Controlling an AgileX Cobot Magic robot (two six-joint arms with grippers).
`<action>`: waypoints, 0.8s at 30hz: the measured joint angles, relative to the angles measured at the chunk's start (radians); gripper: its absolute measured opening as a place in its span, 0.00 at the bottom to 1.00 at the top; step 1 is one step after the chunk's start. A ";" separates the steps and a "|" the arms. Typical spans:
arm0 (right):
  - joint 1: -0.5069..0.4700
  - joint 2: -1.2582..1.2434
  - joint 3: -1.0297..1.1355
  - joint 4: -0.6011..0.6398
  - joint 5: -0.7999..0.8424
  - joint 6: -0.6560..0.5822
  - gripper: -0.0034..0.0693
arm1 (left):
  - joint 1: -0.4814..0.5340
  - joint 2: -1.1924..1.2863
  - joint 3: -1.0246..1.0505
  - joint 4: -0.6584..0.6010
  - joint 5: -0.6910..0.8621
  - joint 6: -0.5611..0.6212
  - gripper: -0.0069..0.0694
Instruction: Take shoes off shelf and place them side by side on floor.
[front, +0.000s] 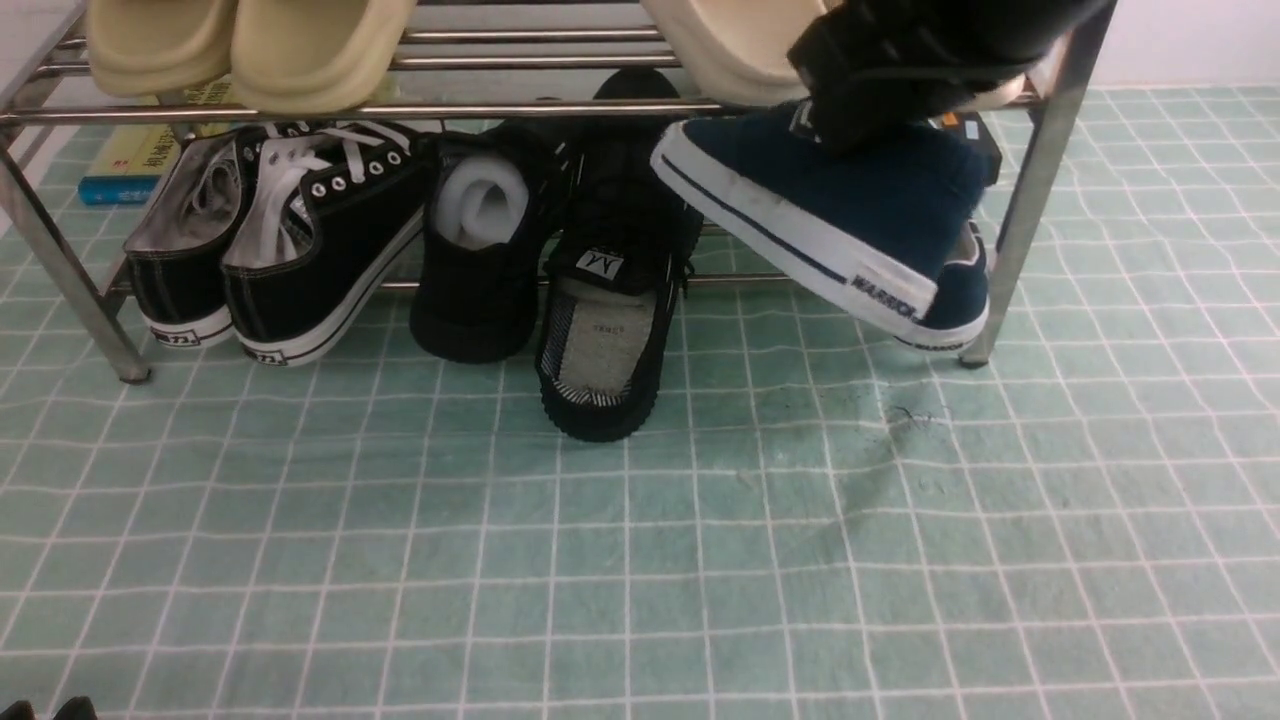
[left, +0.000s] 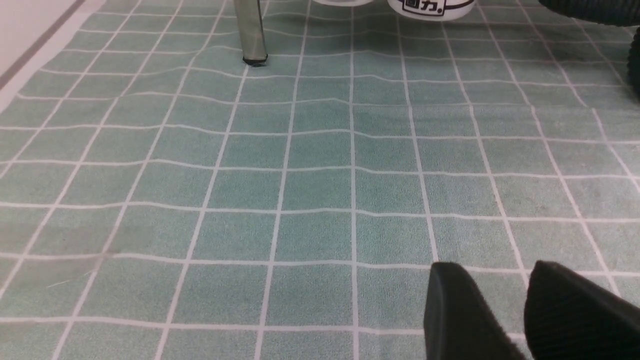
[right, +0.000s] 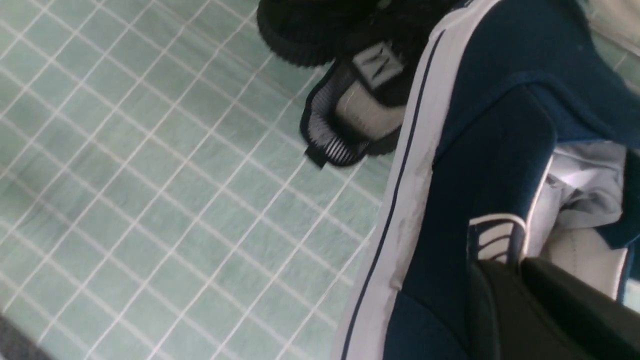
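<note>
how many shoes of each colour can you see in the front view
cream slides: 4
black canvas sneakers with white laces: 2
all-black knit sneakers: 2
navy slip-ons: 2
total: 10

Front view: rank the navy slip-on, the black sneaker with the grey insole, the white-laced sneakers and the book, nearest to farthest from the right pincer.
1. navy slip-on: gripped by the right pincer, right end of the rack.
2. black sneaker with the grey insole: centre.
3. white-laced sneakers: left, lower tier.
4. book: far left, behind.
</note>
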 joint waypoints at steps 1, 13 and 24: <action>0.019 -0.035 0.040 -0.003 0.000 0.018 0.11 | 0.000 0.000 0.000 0.000 0.000 0.000 0.41; 0.354 -0.048 0.330 -0.134 -0.003 0.235 0.11 | 0.000 0.000 0.000 0.000 0.000 0.000 0.41; 0.391 0.058 0.331 -0.446 -0.047 0.451 0.11 | 0.000 0.000 0.000 0.000 0.000 0.000 0.41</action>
